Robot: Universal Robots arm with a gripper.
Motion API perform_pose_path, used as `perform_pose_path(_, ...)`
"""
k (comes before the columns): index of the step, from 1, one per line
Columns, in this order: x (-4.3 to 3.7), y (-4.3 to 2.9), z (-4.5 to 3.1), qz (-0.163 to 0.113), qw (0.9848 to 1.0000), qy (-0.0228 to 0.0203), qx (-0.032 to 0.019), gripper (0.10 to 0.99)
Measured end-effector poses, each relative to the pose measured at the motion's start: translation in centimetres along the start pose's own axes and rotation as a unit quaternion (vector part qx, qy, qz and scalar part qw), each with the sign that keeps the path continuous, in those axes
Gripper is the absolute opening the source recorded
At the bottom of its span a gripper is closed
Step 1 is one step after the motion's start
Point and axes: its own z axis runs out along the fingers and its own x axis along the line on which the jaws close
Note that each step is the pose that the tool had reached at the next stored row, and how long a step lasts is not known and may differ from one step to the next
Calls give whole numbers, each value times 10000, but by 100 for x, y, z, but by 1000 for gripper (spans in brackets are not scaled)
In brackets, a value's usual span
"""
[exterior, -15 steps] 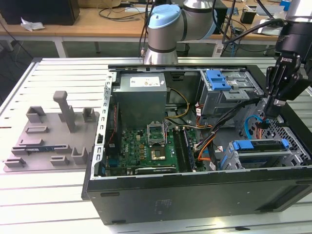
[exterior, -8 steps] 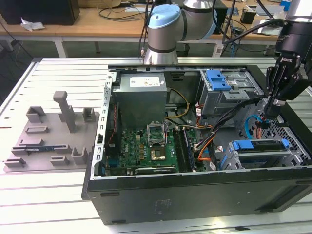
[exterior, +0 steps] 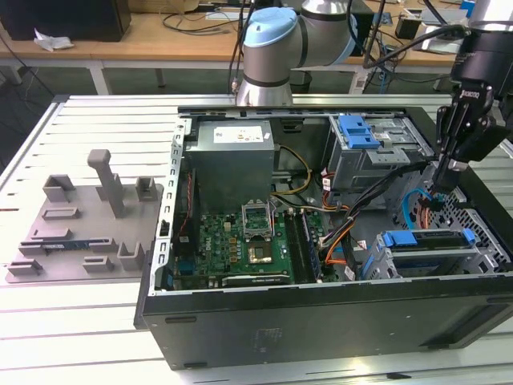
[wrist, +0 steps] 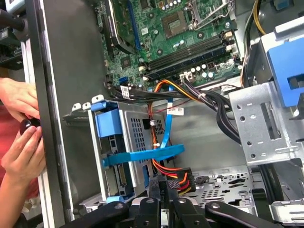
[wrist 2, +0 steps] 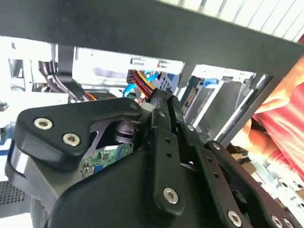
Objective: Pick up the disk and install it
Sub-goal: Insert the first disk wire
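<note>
Disk [exterior: 425,241]: a flat grey slab edged by its blue bracket, lying in the lower drive cage [exterior: 429,263] at the corner of the open computer case [exterior: 280,337] toward the exterior view's right. Its label cannot be made out.

In the first wrist view the same cage [wrist: 135,137] carries a blue tab at its corner, and a flat blue data cable [wrist: 142,154] crosses its perforated side.

The gripper [exterior: 446,191] hangs just above the far end of that cage, inside the case. Its fingers are drawn together, with a black power connector between them. In the first wrist view the held connector [wrist: 183,178] trails orange, red and yellow wires.

Judged from this arrangement, the disk has been picked up and placed in its bay, and the step in hand is cabling or final seating.

Work at this spot calls for fine alignment of the held connector, kept clear of the black cable bundle [wrist: 213,100] that runs toward the motherboard [wrist: 190,28].

A person's hands [wrist: 20,99] are at the outer side of the case wall, near enough to warrant care.
</note>
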Motion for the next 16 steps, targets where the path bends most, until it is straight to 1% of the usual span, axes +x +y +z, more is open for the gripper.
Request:
perform_pose_path(2, 32, 41, -31, 4, 10000, -2, 9, 169)
perform_pose_path(5, 72, 71, -25, 12, 10000, -15, 33, 169)
perform_pose_path(7, 106, 74, -9, 8, 10000, -28, 52, 169)
perform_pose_path(13, 210, 76, 41, -10, 10000, -62, 74, 169)
perform_pose_path(16, 285, 70, 76, -33, 9999, -90, 87, 169)
